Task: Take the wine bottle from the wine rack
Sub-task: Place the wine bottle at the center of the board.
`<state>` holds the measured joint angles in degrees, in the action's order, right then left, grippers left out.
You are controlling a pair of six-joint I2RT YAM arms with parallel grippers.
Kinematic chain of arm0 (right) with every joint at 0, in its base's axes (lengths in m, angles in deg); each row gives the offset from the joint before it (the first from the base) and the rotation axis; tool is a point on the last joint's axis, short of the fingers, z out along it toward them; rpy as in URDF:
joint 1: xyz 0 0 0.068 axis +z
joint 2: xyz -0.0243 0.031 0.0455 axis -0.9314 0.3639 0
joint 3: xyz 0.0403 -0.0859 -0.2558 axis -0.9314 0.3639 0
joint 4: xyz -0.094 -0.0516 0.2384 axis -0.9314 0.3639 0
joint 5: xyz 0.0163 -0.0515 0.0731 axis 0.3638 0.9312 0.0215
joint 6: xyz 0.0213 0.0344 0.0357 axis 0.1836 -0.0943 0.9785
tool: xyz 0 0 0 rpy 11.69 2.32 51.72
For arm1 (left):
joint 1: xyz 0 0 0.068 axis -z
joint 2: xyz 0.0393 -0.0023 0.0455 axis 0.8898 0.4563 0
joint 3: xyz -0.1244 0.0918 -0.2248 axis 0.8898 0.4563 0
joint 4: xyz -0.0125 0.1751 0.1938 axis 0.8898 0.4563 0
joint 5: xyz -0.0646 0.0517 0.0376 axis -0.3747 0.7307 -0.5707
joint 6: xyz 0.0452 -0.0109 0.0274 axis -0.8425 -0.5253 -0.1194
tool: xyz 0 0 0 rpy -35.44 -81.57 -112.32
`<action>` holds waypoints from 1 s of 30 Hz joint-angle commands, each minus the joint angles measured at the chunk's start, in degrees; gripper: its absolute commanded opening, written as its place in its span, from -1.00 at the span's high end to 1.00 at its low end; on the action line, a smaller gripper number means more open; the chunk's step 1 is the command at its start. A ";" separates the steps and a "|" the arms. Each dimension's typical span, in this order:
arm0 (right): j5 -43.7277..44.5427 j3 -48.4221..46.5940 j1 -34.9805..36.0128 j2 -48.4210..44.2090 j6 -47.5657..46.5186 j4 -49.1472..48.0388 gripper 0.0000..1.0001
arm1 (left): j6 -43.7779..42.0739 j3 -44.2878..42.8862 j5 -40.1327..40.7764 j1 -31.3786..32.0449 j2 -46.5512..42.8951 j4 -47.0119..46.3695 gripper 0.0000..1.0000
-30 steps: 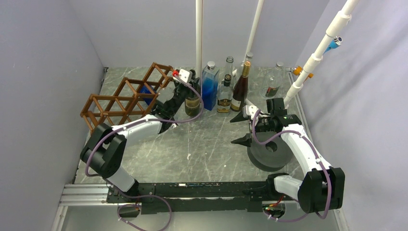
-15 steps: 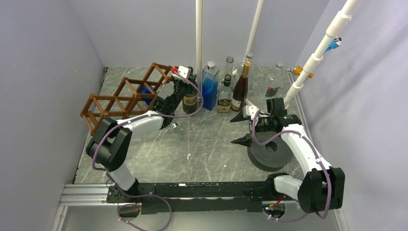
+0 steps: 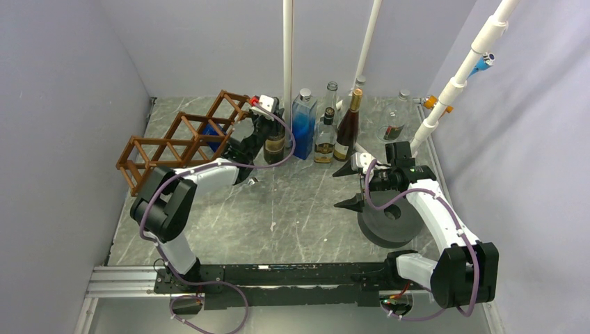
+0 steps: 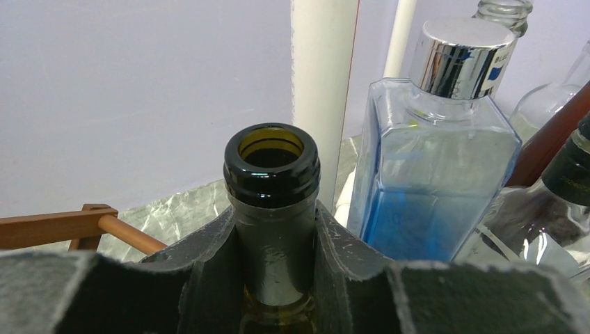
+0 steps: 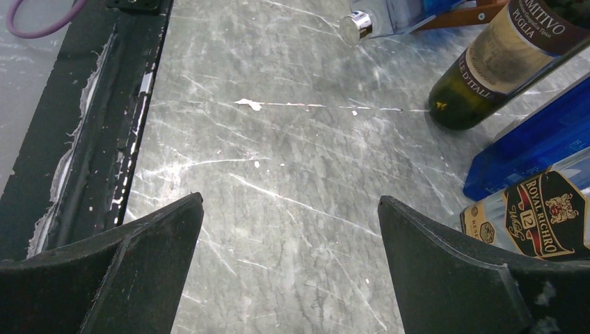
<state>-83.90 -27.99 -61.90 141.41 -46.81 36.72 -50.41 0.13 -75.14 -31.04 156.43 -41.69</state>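
Since a second ago your left arm's elbow has swung in toward the wine rack [image 4: 49,228], and the wine bottle [image 3: 275,145] has come more upright. The left gripper [image 4: 275,257] is clamped on the bottle's neck just under the lip. The bottle is out of the cells, just beside the rack's right end and near the blue bottle [image 4: 431,167]. You cannot tell whether its base is resting on the table [image 3: 292,209]. The right gripper [image 5: 289,257] gapes wide, holding nothing. Judged: extraction done; set-down and release remain.

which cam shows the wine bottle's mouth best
Left wrist: the wine bottle shows its open mouth centre frame, left gripper shut on its neck. Top external shows it tiny; right wrist only its labelled base.
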 commanded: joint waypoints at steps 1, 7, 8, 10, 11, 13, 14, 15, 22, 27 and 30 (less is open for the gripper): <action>-1.43 -0.59 -0.26 -0.35 -1.91 0.45 -0.99 | 0.05 -3.95 0.61 -0.35 -1.02 -10.03 1.00; -1.35 -0.56 -0.26 -0.20 -2.19 0.63 -0.99 | 0.05 -2.28 1.30 -0.35 -1.18 -10.54 0.53; -1.34 -0.55 -0.30 -0.20 -2.17 0.62 -0.99 | 0.05 -1.95 1.34 -0.35 -1.25 -10.37 0.46; -1.42 -0.58 -0.26 -0.25 -2.05 0.61 -0.99 | 2.34 -1.04 1.53 -0.35 -1.38 -10.62 0.29; -1.35 -0.55 -0.26 -0.22 -2.12 0.58 -0.99 | 2.55 -0.58 1.64 -0.35 -1.50 -10.79 0.20; -1.21 -0.59 -0.26 -0.25 -2.10 0.62 -0.99 | 2.76 0.16 1.45 -0.35 -1.83 -10.87 0.01; -1.24 -0.55 -0.26 -0.24 -2.07 0.55 -0.99 | 2.95 0.43 1.39 -0.37 -2.09 -10.64 -0.08; -1.25 -0.55 -0.26 -0.21 -2.04 0.54 -0.99 | 3.22 0.57 1.41 -0.35 -2.61 -10.15 -0.18; -1.25 -0.55 -0.26 -0.29 -2.06 0.53 -0.99 | 3.97 1.26 0.41 -0.35 -5.24 -6.53 -0.43; -1.16 -0.53 -0.26 -0.34 -1.94 0.45 -0.99 | 4.13 1.53 -0.03 -0.35 -6.80 -4.74 -0.52; -1.07 -0.48 -0.26 -0.29 -1.94 0.51 -0.99 | 4.77 1.33 -0.18 -0.35 -8.32 -2.48 -0.61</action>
<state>-83.86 -27.99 -61.90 141.44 -47.23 36.74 -47.22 1.33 -74.28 -31.17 151.95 -45.64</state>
